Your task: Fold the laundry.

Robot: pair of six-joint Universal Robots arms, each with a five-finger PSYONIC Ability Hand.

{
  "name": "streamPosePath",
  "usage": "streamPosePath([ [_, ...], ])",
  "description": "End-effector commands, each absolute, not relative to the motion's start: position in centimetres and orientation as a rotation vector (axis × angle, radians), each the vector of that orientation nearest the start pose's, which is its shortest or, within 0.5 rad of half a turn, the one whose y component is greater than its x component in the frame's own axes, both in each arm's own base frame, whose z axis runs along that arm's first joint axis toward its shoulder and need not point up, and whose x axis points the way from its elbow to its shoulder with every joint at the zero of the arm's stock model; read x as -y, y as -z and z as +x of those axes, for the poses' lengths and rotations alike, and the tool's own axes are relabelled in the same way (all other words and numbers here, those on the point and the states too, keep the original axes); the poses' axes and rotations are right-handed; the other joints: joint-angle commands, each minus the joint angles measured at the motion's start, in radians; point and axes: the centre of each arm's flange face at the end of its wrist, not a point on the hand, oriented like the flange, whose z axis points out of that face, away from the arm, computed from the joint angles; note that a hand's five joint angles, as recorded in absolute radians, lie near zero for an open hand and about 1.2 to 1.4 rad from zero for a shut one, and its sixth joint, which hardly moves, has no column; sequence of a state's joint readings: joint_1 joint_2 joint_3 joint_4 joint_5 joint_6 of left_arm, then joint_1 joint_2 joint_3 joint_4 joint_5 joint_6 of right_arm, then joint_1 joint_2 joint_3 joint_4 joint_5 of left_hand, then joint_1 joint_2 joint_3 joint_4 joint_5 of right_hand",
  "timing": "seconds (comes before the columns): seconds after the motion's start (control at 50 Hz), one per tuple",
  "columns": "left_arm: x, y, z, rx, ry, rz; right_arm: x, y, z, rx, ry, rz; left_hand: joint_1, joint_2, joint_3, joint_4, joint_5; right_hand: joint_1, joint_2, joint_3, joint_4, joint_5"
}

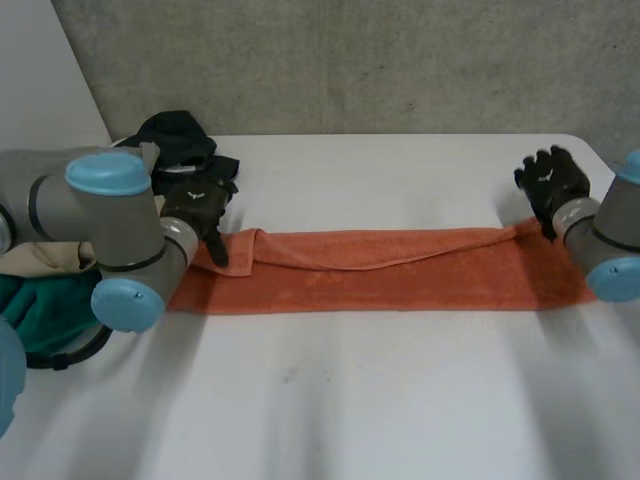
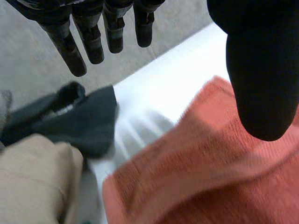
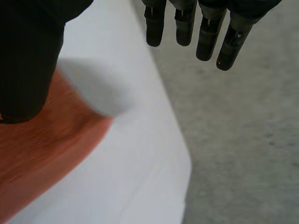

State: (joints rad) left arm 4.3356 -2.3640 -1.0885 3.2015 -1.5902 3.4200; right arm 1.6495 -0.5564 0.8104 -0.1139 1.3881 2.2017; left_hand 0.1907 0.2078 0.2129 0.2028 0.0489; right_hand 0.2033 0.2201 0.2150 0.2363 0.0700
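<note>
Orange towel (image 1: pixel 400 275) lies as a long strip across the middle of the surface (image 1: pixel 330 400), running from 9 o'clock to 3 o'clock. Its top layer has a loose edge sagging along the far side, so it looks folded once lengthwise. At 8 o'clock, nearer than the strip, a teal cloth (image 1: pixel 40 310) sits with a beige cloth (image 2: pixel 32 177) in a heap not yet folded. The left robot hand (image 1: pixel 203 210) is over the towel's 9 o'clock end and the right robot hand (image 1: pixel 550 182) over its 3 o'clock end. I judge that one at each end suits a long cloth, keeping it straight for a crosswise fold. Farther back, at 10 o'clock, lies a black garment (image 1: pixel 180 140).

The head view gives the whole layout but not the grips. The wrist views settle that — each robot hand has straight fingers parted from the thumb, grasping nothing, with the towel lying under the thumb. Whether either touches the cloth I cannot tell.
</note>
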Motion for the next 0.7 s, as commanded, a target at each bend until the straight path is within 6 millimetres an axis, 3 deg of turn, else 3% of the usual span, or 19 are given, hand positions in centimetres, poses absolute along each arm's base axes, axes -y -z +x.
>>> streamPosePath([
  [0.02, 34.8, -18.6, -27.9, -2.341, 2.027, 0.795, 46.5, -19.1, 18.3, -2.214, 2.386, -1.22, -0.016, -0.033, -0.038, -0.028, -0.049, -0.029, -0.046, -0.04, -0.062, -0.07],
  [0.08, 33.7, -19.2, -27.5, -2.331, 2.034, 0.8, 44.9, -20.3, 18.5, -2.174, 2.337, -1.169, -0.016, -0.033, -0.038, -0.028, -0.049, -0.029, -0.046, -0.04, -0.062, -0.07],
  [0.2, 32.5, -16.9, -27.9, -2.317, 1.99, 0.927, 43.5, -18.5, 18.7, -2.182, 2.218, -1.212, -0.016, -0.033, -0.038, -0.028, -0.049, -0.029, -0.046, -0.04, -0.062, -0.07],
  [0.3, 33.4, -13.1, -28.6, -2.252, 1.885, 1.078, 43.2, -17.1, 18.4, -2.225, 2.161, -1.214, -0.016, -0.033, -0.038, -0.028, -0.049, -0.029, -0.046, -0.04, -0.062, -0.07],
  [0.44, 36.3, -10.9, -29.7, -2.121, 1.912, 1.126, 42.6, -15.8, 18.3, -2.26, 2.1, -1.221, -0.016, -0.033, -0.038, -0.028, -0.049, -0.029, -0.046, -0.04, -0.062, -0.07],
  [0.54, 40.4, -12.3, -29.3, -1.992, 2.033, 0.966, 42.3, -15.6, 18.0, -2.275, 2.089, -1.249, -0.007, -0.024, -0.029, -0.019, -0.039, -0.029, -0.046, -0.04, -0.062, -0.07],
  [0.6, 43.9, -14.2, -26.2, -1.903, 2.042, 0.738, 42.1, -15.6, 17.7, -2.289, 2.085, -1.264, 0.008, -0.009, -0.014, -0.004, -0.025, -0.029, -0.046, -0.04, -0.062, -0.07],
  [0.64, 44.6, -14.8, -25.4, -1.882, 2.046, 0.672, 41.9, -15.8, 17.6, -2.29, 2.086, -1.267, 0.014, -0.003, -0.008, 0.002, -0.019, -0.029, -0.046, -0.04, -0.062, -0.07],
  [0.7, 44.0, -14.8, -26.1, -1.891, 2.059, 0.694, 41.5, -16.1, 17.5, -2.293, 2.085, -1.268, 0.005, -0.012, -0.017, -0.007, -0.028, -0.029, -0.046, -0.04, -0.062, -0.07],
])
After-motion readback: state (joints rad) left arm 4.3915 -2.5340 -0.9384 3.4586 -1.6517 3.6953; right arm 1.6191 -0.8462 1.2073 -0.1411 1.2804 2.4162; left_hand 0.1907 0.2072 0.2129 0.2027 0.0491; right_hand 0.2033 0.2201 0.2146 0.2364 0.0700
